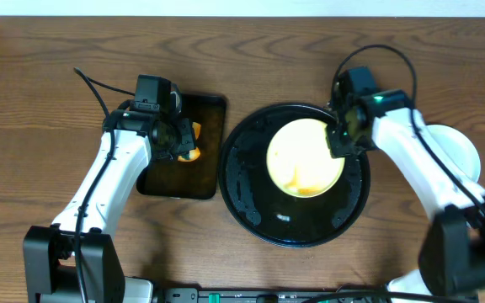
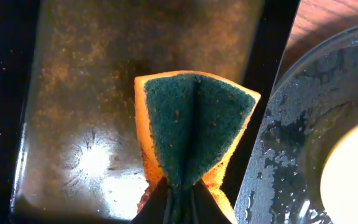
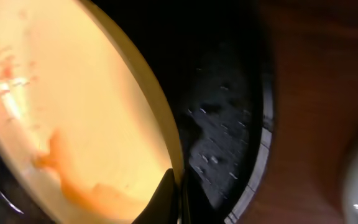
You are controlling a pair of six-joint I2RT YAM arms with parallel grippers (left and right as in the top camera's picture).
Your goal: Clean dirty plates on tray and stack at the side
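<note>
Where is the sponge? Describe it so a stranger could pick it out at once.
Left of the round black tray sits a narrower rectangular black tray. Over it, the left gripper pinches the sponge, folded into a V. It is the only small soft thing here: orange with a dark teal scouring face, unlike the yellow plate above the round tray.

I see one yellow plate [image 1: 306, 157] above the round black tray [image 1: 242, 181], right of centre, with an orange-brown smear [image 1: 307, 187] at its near edge. The right gripper [image 1: 341, 141] pinches its far-right rim. Tray wet, droplets. A pale plate [image 1: 461, 150] lies on the table [image 1: 57, 50] right of the tray, partly hidden.
</note>
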